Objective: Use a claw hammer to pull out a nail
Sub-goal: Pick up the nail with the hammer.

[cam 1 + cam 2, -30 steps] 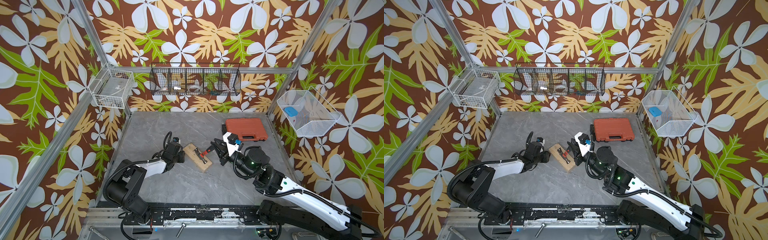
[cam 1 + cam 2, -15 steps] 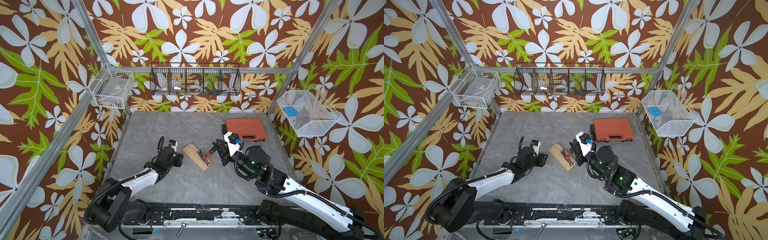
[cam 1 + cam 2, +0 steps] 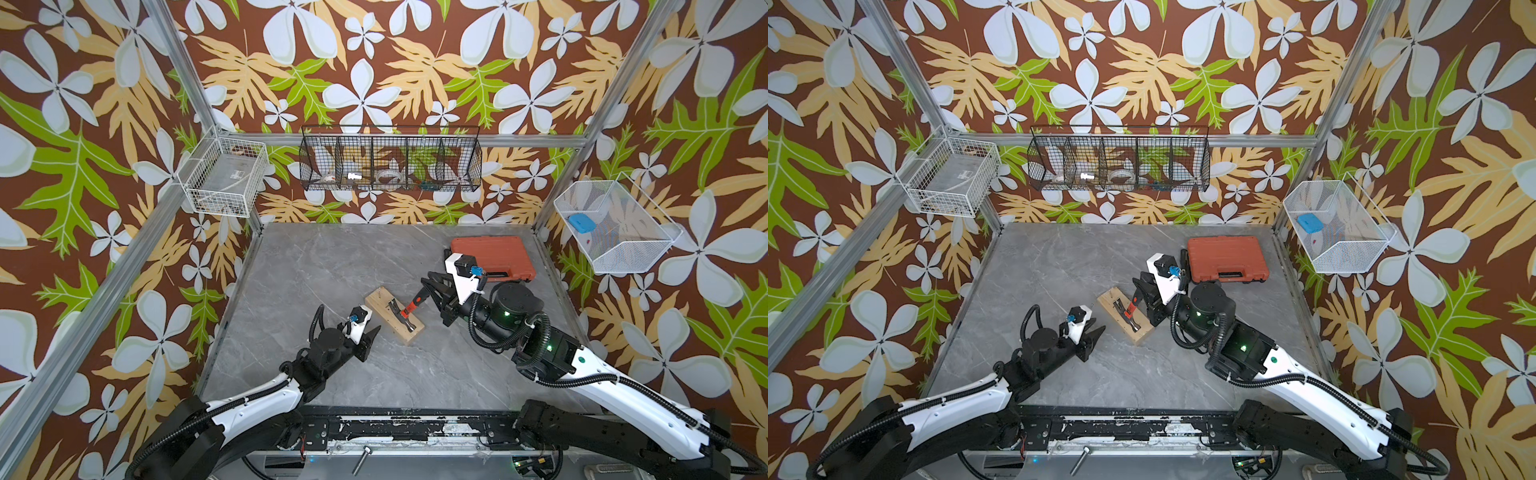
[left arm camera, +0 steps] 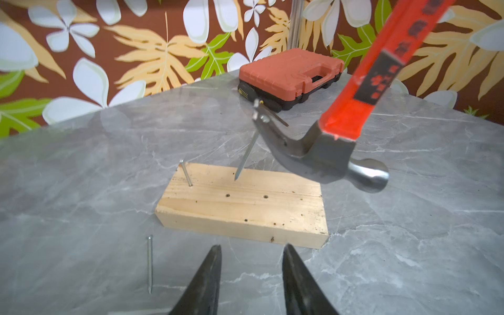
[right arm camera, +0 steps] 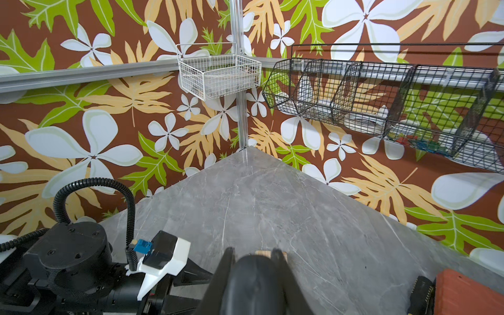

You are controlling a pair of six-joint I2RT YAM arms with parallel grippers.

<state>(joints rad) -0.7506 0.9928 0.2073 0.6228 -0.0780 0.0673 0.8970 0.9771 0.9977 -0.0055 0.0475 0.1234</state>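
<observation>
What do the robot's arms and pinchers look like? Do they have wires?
The left arm and right arm have white shells and chunky black round joints. Black ribbed cables loop along them. Small green lights glow on the right one. The left gripper and right gripper each have two pointed black fingers, a white camera block and a little blue plug.

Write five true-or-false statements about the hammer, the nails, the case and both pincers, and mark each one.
1. The right pincer grips the claw hammer by its black end. True.
2. The left pincer holds the wooden block. False: it is open, empty and apart from the block.
3. A loose nail lies on the table. True.
4. The red case stands open. False: it is shut.
5. The hammer's claw is hooked under the head of a tilted nail. True.
</observation>
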